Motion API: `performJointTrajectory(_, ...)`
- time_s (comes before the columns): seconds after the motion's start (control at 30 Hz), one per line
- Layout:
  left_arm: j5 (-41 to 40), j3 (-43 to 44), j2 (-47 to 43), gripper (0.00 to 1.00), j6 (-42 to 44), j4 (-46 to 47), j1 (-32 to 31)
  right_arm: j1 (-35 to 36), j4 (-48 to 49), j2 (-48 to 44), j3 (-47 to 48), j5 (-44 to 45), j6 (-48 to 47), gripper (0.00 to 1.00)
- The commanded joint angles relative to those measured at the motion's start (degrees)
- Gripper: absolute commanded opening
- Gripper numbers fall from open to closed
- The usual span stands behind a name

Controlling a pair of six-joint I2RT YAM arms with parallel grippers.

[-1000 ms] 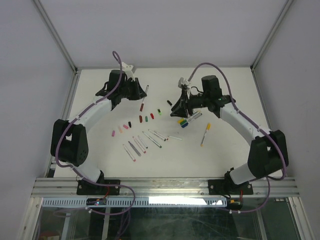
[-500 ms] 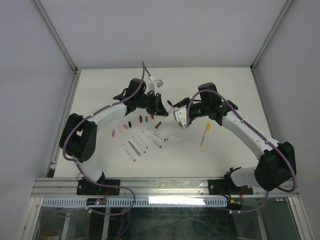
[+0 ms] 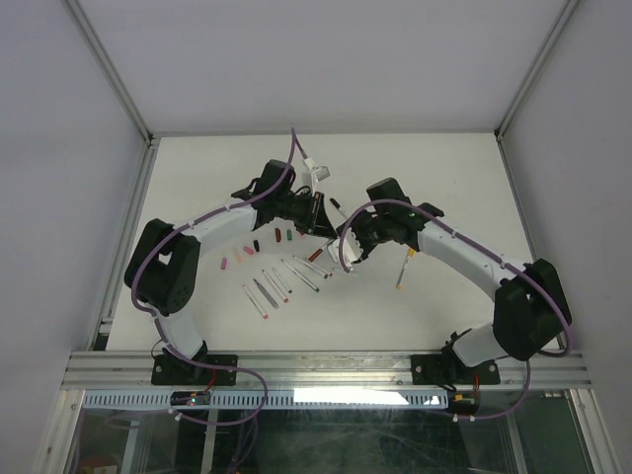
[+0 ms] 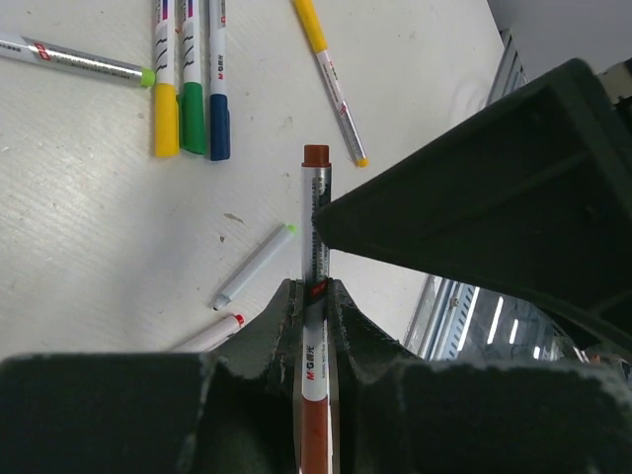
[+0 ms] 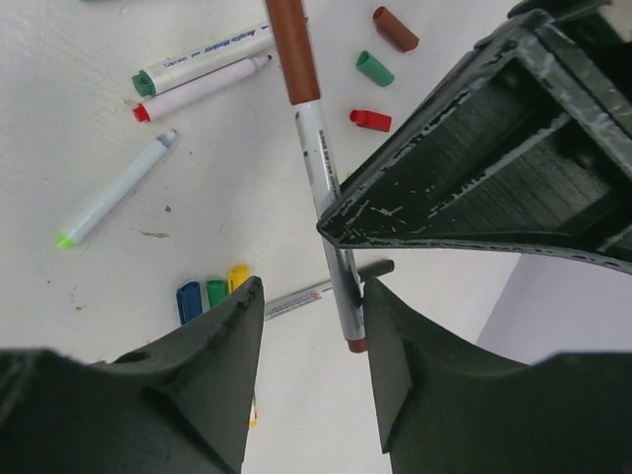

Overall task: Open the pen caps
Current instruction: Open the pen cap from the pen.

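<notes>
My left gripper [image 4: 316, 288] is shut on a white-barrelled pen [image 4: 315, 222] with brown ends and holds it above the table. The pen's far end [image 5: 348, 314] reaches between the fingers of my right gripper [image 5: 311, 331], which is open, its right finger close against the barrel. In the top view the left gripper [image 3: 321, 219] and the right gripper [image 3: 344, 242] meet at the table's centre. Loose pen caps lie below: brown [image 5: 395, 30], green [image 5: 375, 69] and red [image 5: 370, 119].
Yellow-, green- and blue-capped pens [image 4: 191, 118] lie side by side, with a yellow pen [image 4: 331, 79] beyond. Several uncapped pens [image 3: 272, 288] and a row of caps [image 3: 257, 245] lie left of centre. That yellow pen [image 3: 403, 267] lies to the right.
Both arms swung in towards the table's centre. The left gripper carried the brown pen rightwards; the right gripper left the capped pens, opened and came round the pen's free end.
</notes>
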Motion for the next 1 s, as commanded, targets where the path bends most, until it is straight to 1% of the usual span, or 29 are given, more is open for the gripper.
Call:
performJointTrajectory(0.0, 3.38, 2.13, -1.56, 0.0, 1.92, 1.86, -1.04, 1.39, 0.65, 0.96, 0.97, 3.4, -0.26, 0.44)
performJointTrajectory(0.07, 4.01, 2.14, -1.56, 0.0, 1.93, 1.93, -1.22, 2.14, 1.39, 1.59, 1.04, 4.51, 0.74, 0.39)
performJointTrajectory(0.13, 4.49, 2.05, -1.6, 0.0, 1.89, 2.14, -1.42, 2.7, 1.85, 2.01, 0.97, 5.1, 1.41, 0.35)
performJointTrajectory(0.27, 5.13, 2.0, -1.82, 0.0, 1.75, 2.58, -1.49, 3.07, 3.35, 2.1, 0.42, 4.72, 3.18, 0.33)
performJointTrajectory(0.33, 5.31, 1.96, -1.89, 0.0, 1.65, 2.64, -1.51, 3.11, 4.21, 2.1, 0.21, 4.44, 4.29, 0.29)
performJointTrajectory(0.37, 5.34, 1.96, -1.91, 0.0, 1.65, 2.65, -1.51, 3.14, 4.17, 2.12, 0.28, 4.56, 4.68, 0.25)
performJointTrajectory(0.47, 4.56, 2.05, -2.47, 0.0, 1.2, 3.21, -1.46, 3.12, 3.82, 2.07, 0.59, 4.78, 6.26, 0.06)
performJointTrajectory(0.5, 3.71, 1.67, -3.08, 0.05, 0.63, 4.04, -1.38, 3.07, 3.64, 1.96, 0.48, 4.85, 6.64, 0.0)
performJointTrajectory(0.57, 1.73, -0.48, -5.51, 0.24, -2.01, 8.1, -0.99, 3.03, 3.49, 1.29, -0.3, 4.8, 7.27, 0.0)
performJointTrajectory(0.67, -0.57, -5.4, -11.17, 0.43, -6.66, 16.86, 0.22, 2.36, 3.39, -0.56, -2.21, 3.14, 8.41, 0.0)
performJointTrajectory(0.7, -1.76, -7.57, -13.5, 0.48, -8.21, 19.82, 0.69, 1.94, 3.12, -1.47, -2.6, 1.81, 9.03, 0.0)
performJointTrajectory(0.8, -4.63, -13.88, -20.36, 0.57, -12.28, 27.69, 2.3, 0.38, 1.41, -4.24, -3.36, -3.04, 12.07, 0.0)
performJointTrajectory(0.9, -7.32, -21.47, -27.51, 0.62, -16.53, 36.78, 4.48, -0.41, 0.13, -6.32, -3.87, -6.58, 16.66, 0.0)
performJointTrajectory(0.93, -8.0, -24.22, -29.23, 0.64, -18.38, 42.13, 5.09, -0.55, -0.31, -6.73, -3.96, -7.72, 19.09, 0.0)
performJointTrajectory(0.97, -8.69, -27.03, -30.86, 0.68, -20.45, 46.35, 5.76, -0.61, -0.78, -6.97, -3.85, -8.89, 21.39, 0.0)
